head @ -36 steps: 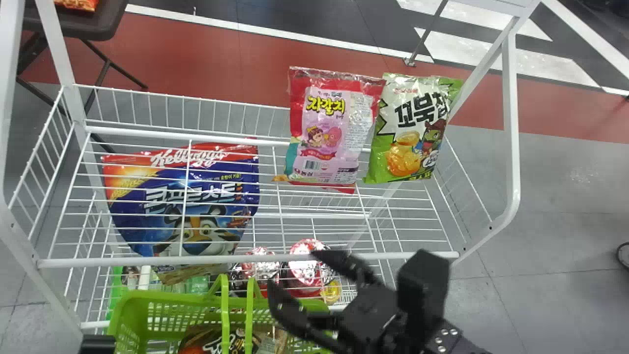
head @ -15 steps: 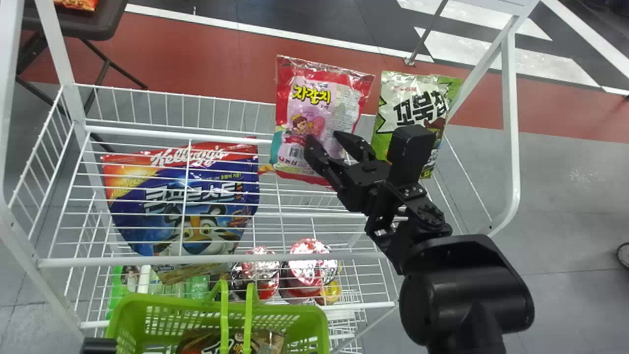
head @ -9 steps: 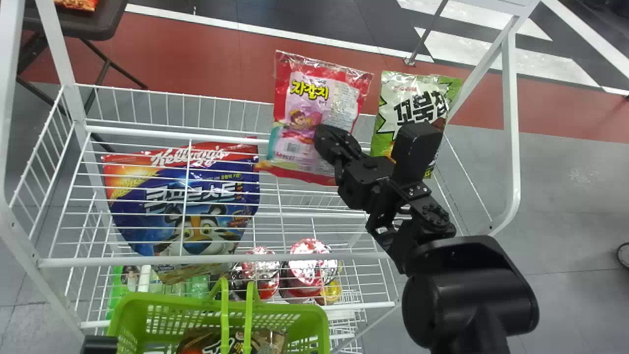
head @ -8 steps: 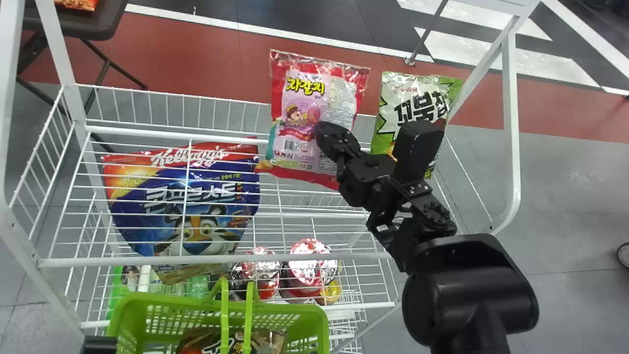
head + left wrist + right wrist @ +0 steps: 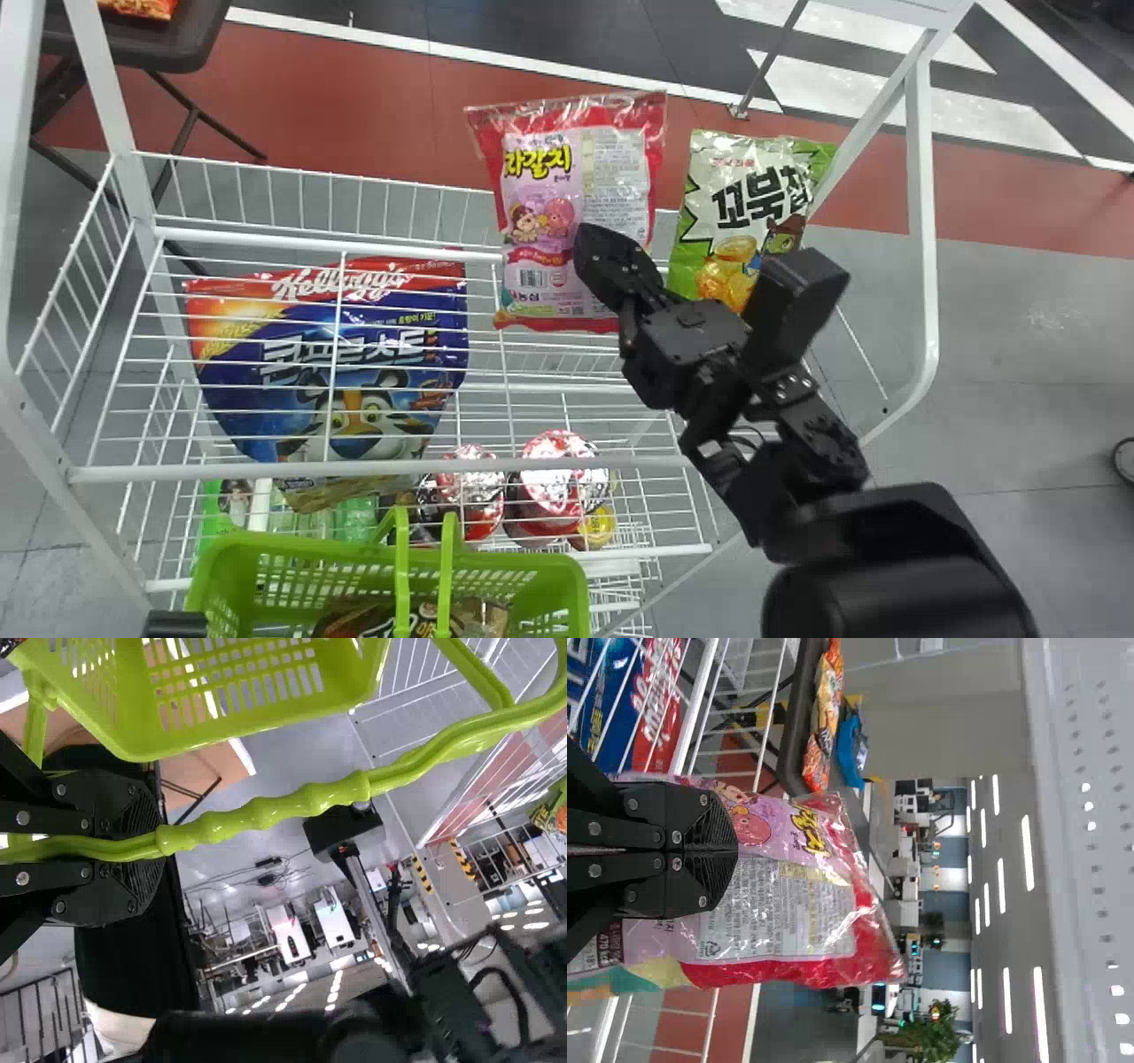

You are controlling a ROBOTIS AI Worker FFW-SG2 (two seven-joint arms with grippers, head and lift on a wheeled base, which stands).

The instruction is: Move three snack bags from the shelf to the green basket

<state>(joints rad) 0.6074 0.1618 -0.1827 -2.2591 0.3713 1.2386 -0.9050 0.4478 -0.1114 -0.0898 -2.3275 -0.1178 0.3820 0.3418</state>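
Observation:
In the head view, my right gripper (image 5: pixel 595 248) is shut on the front of the pink-and-red snack bag (image 5: pixel 542 213), which is upright at the shelf's back rail. In the right wrist view, the right gripper (image 5: pixel 728 850) has its fingers pressed together against the creased pink bag (image 5: pixel 788 904). A green-and-white snack bag (image 5: pixel 749 195) stands to its right. The green basket (image 5: pixel 292 554) is at the bottom, with a dark brown bag (image 5: pixel 478 616) inside. Part of my left gripper (image 5: pixel 175 624) shows at the bottom edge; in the left wrist view, the left gripper (image 5: pixel 158 849) is shut on the basket's handle (image 5: pixel 283 808).
A large blue cereal bag (image 5: pixel 354 354) lies at the left of the white wire shelf (image 5: pixel 425 465). Red-lidded cups (image 5: pixel 554 483) and bottles are on the level below. A dark table (image 5: pixel 133 44) stands beyond the shelf at the far left.
My right gripper reached up from near the basket and closed on the pink bag. The bag has shifted left and turned more upright, while the gripper has risen.

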